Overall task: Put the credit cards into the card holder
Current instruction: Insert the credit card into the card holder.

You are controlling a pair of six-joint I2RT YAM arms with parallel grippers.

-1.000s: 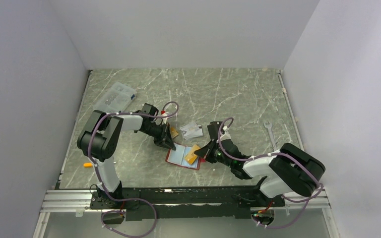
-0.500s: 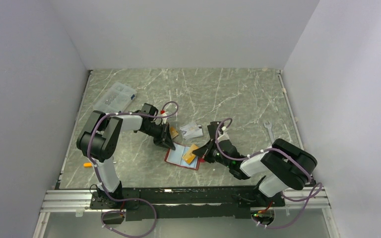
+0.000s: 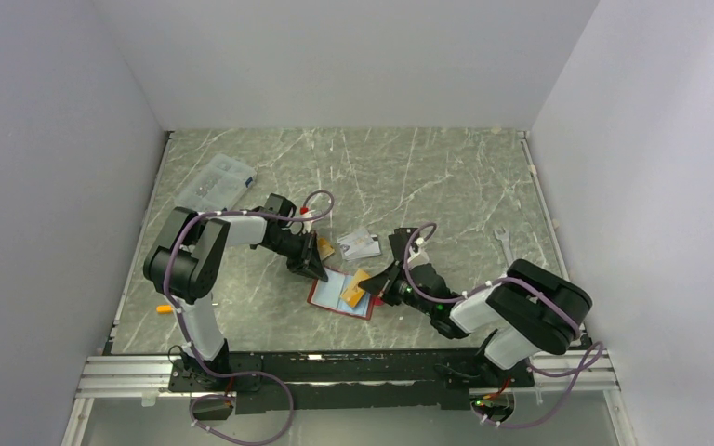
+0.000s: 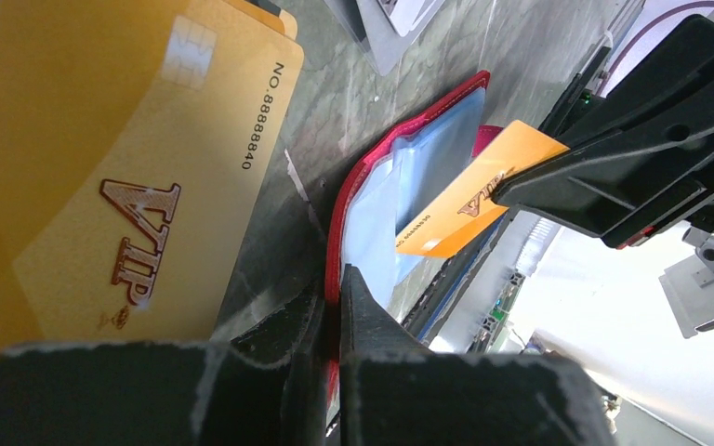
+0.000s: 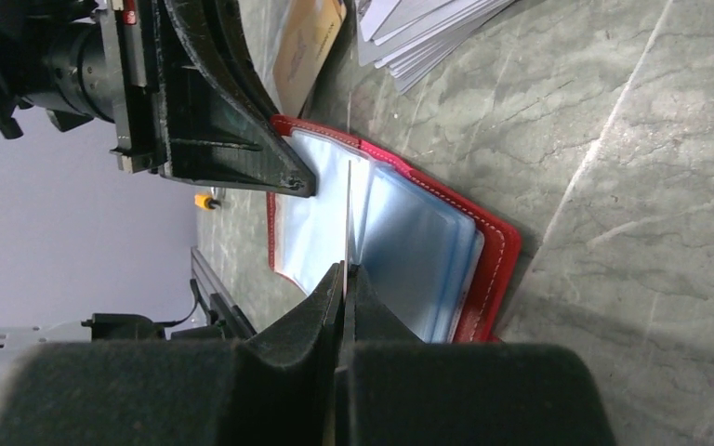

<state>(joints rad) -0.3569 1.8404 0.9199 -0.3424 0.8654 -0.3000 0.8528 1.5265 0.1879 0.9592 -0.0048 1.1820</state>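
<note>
The right end effector [image 5: 344, 279] grasps an orange card [image 4: 479, 190] edge-on above the open red card holder [image 3: 344, 294] on the desk [image 3: 446, 177]. The left end effector [image 4: 332, 307] pinches the holder's edge. Next, the card must slide into a clear pocket. More cards [image 3: 361, 244] lie beyond.

blocked: card holder [image 3: 342, 293] between both fingers | free: far table [image 3: 428, 167]

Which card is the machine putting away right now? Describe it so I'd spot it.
Find the open red card holder on the marble table, between the two arms. The right gripper is shut on a gold-orange card, held edge-down over the holder's clear pockets. Unlike the gold VIP card and the silver-white cards lying flat behind, it is lifted.
</note>
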